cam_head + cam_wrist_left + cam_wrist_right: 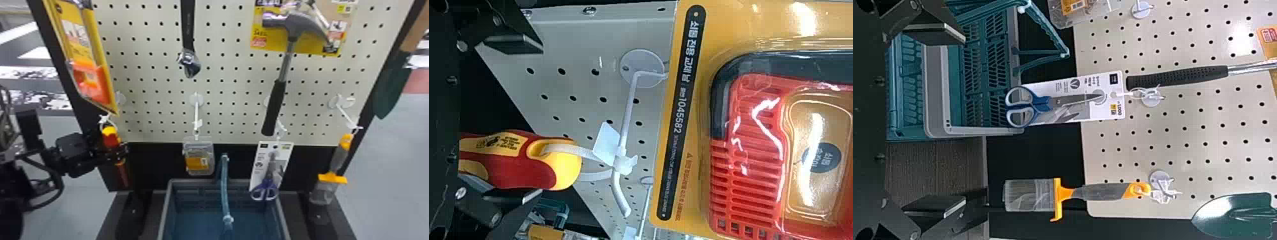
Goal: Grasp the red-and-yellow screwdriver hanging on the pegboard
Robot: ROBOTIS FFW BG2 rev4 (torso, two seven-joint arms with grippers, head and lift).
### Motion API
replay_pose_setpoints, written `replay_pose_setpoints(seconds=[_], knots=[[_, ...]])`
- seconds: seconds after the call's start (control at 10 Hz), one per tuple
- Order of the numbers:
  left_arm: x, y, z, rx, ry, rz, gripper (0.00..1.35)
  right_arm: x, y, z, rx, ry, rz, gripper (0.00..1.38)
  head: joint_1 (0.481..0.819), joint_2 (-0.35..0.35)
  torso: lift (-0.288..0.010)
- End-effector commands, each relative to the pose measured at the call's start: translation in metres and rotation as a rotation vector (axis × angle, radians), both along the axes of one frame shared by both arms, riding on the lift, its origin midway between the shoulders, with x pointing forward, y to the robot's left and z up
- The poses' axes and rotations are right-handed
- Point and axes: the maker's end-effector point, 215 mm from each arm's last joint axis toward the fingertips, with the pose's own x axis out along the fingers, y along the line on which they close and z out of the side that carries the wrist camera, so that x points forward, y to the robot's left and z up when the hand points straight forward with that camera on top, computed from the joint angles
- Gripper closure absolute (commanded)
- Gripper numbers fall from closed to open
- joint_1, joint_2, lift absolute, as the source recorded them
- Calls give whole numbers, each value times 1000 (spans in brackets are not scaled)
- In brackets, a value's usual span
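The left pincer (120, 151), spread wide, straddles the print-marked screwdriver (524, 167), unclamped; the right pincer (965, 119) gapes empty.

One hammer (291, 28) (and one screwdriver (524, 170))

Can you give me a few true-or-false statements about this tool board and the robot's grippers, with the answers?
1. The screwdriver hangs from a hook by a white loop. True.
2. The left gripper is shut tight on the screwdriver. False: its fingers stand apart, with the handle between them.
3. The hammer hangs with its head up. True.
4. The scissors have bright red handles. False: the handles are blue.
5. The brush hangs at the board's left side. False: it hangs toward the right side.
6. The right gripper is open, with nothing held. True.
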Motion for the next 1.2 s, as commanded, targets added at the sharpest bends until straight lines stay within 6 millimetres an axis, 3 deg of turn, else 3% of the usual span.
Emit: replay_pose_setpoints(seconds=[0.0,0.1,0.2,0.4,1.1], knots=[[1,2,0,15,6,2,659,0,0,0,0,-1,0,162,549,0,-100],[1,1,0,24,7,3,805,0,0,-1,0,1,0,162,549,0,-100],[1,1,0,38,7,2,822,0,0,-1,-1,3,0,162,549,0,-100],[-1,-1,-1,65,8,3,1050,0,0,-1,0,1,-1,162,549,0,-100],[-4,-5,4,84,2,-8,1050,0,0,-2,1,4,-2,162,549,0,-100]])
